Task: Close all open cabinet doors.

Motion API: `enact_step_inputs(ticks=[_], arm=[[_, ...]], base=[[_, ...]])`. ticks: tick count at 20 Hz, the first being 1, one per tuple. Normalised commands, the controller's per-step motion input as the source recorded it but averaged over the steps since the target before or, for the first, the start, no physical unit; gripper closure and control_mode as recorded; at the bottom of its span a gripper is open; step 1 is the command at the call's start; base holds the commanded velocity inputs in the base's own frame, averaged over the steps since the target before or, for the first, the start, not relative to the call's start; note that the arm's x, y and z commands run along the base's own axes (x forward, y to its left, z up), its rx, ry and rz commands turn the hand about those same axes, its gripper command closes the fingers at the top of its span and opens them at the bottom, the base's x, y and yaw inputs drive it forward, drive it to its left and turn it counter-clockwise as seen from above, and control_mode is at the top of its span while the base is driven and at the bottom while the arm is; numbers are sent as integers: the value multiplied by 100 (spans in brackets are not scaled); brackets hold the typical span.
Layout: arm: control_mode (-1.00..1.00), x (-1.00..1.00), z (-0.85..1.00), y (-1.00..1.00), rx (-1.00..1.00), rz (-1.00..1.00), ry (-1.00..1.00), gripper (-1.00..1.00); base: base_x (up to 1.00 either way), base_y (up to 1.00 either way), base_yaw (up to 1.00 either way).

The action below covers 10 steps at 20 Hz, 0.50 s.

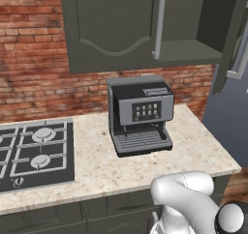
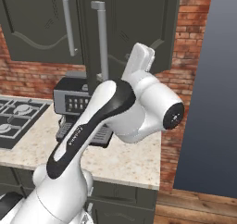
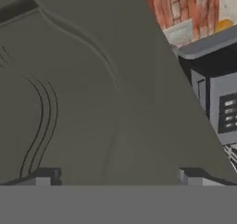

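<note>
task: unfinished | right cabinet door (image 1: 231,44) ajar at upper right of frame, left cabinet door (image 1: 111,27) closed | gripper (image 3: 115,177) fingers spread, empty, facing door panel | left: push shut

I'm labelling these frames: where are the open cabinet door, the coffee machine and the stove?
open cabinet door (image 1: 231,39), left base view, on its inner face.
coffee machine (image 1: 145,111), left base view, on its button panel.
stove (image 1: 34,153), left base view, on the grate.
</note>
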Motion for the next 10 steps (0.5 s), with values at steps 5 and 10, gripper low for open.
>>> enact_step_inputs(ticks=[5,10], arm=[[-100,44,0,18,-1,26,-24,-100],[-100,42,0,21,0,21,-22,-100]], base=[[0,0,0],[0,0,0]])
